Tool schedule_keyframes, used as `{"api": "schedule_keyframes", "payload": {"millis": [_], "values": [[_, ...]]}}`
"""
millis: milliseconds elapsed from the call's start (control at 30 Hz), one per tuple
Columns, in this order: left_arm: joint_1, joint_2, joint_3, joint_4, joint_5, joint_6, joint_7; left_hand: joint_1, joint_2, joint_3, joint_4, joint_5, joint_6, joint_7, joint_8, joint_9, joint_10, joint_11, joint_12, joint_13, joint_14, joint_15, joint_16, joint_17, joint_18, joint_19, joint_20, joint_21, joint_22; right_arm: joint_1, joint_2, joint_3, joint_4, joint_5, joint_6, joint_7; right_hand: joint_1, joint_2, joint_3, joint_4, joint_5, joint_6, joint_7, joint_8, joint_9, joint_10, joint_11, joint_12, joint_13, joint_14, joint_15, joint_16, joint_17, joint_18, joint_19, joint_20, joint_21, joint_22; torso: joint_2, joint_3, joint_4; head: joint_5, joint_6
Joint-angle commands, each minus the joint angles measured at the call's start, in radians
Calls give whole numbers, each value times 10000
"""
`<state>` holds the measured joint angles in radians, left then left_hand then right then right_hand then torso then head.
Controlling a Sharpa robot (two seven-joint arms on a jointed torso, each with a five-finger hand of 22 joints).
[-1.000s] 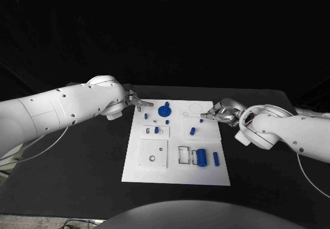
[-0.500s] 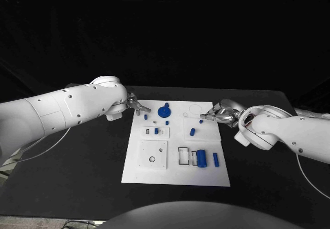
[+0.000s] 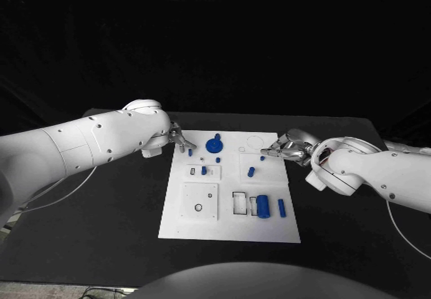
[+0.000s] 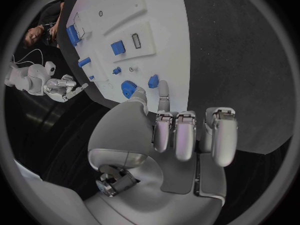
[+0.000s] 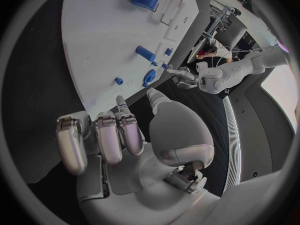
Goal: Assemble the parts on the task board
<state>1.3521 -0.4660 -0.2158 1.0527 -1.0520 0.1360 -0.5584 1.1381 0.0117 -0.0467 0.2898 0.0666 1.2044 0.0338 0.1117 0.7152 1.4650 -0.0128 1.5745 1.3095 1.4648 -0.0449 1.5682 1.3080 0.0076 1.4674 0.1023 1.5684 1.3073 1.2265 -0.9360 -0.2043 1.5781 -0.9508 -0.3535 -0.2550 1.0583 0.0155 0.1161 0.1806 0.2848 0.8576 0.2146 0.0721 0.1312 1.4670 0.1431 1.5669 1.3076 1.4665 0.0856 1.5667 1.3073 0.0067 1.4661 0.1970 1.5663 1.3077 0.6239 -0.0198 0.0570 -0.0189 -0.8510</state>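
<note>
Several blue parts (image 3: 263, 205) on white task board (image 3: 229, 230); left hand (image 3: 180, 138), right hand (image 3: 283, 149) fingers apart, nothing held.

Black table (image 3: 108, 218) with a matte top, far edge straight below a black backdrop (image 3: 215, 50) across the whole upper half of the head view. Dim, even light, with no shadows of note. Strip of pale floor (image 3: 54, 288) at the near left corner, with dark cables (image 3: 94, 290) on it.
</note>
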Motion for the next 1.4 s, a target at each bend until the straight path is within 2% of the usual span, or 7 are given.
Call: {"api": "schedule_keyframes", "payload": {"millis": [33, 300, 867, 1067, 1400], "values": [[-9, 64, 3, -30, -10, 269, 102, 52, 26, 29, 26, -47, 63, 6, 3, -1, 1058, -60, -37, 2613, 1060, -88, 26, 2628, -76, 1034, 75, 24, 2634, -6, 11, 0, 14, -94, 145, -10, 65, 57, -43, -5, 47, -14, 55, 39, 11, 1038, 87, 39, 2632, 1043, 94, 41, 2635, -67, 1047, 38, 45, 2631, -6, 3, -1, -12, -1], [-17, 121, 4, -59, 50, 352, 159, -256, 130, -306, 32, -61, 144, 1, 58, 89, 1058, -64, -37, 2613, 1060, -90, 26, 2628, -76, 1034, 74, 24, 2634, -6, 3, 0, 20, -94, 151, -25, 65, 57, -43, -5, 47, -14, 55, 39, 11, 1038, 87, 39, 2632, 1043, 94, 41, 2635, -67, 1047, 38, 45, 2631, -2, 2, -4, -7, -33], [-27, 316, 4, -235, 112, 620, 104, -198, 308, -492, 19, -63, 230, -66, 258, 402, 1058, -124, -37, 2613, 1060, -111, 26, 2628, -76, 1034, 54, 24, 2634, -5, 6, 0, 30, -94, 169, -30, 65, 57, -43, -5, 47, -14, 55, 39, 11, 1038, 87, 39, 2632, 1043, 94, 41, 2635, -67, 1047, 38, 45, 2631, -6, 6, 1, -45, -50], [-37, 395, 4, -371, 144, 741, 29, 222, 602, -477, -1, -58, 89, -94, 333, 663, 1058, -152, -37, 2613, 1060, -123, 26, 2628, -76, 1034, 27, 24, 2634, -5, 7, 0, 36, -94, 170, -30, 65, 57, -43, -5, 47, -14, 55, 39, 11, 1038, 87, 39, 2632, 1043, 94, 41, 2635, -67, 1047, 38, 45, 2631, -5, 5, 1, -53, -48], [-77, 443, 4, -486, 142, 860, -31, 390, 749, -484, 12, -56, 41, -98, 369, 782, 1058, -158, -37, 2613, 1060, -124, 26, 2628, -76, 1034, 16, 24, 2634, -5, -2, 0, 48, -94, 169, -36, 65, 57, -43, -5, 47, -14, 55, 39, 11, 1038, 87, 39, 2632, 1043, 94, 41, 2635, -67, 1047, 38, 45, 2631, -1, 2, 10, -44, -69]]}}
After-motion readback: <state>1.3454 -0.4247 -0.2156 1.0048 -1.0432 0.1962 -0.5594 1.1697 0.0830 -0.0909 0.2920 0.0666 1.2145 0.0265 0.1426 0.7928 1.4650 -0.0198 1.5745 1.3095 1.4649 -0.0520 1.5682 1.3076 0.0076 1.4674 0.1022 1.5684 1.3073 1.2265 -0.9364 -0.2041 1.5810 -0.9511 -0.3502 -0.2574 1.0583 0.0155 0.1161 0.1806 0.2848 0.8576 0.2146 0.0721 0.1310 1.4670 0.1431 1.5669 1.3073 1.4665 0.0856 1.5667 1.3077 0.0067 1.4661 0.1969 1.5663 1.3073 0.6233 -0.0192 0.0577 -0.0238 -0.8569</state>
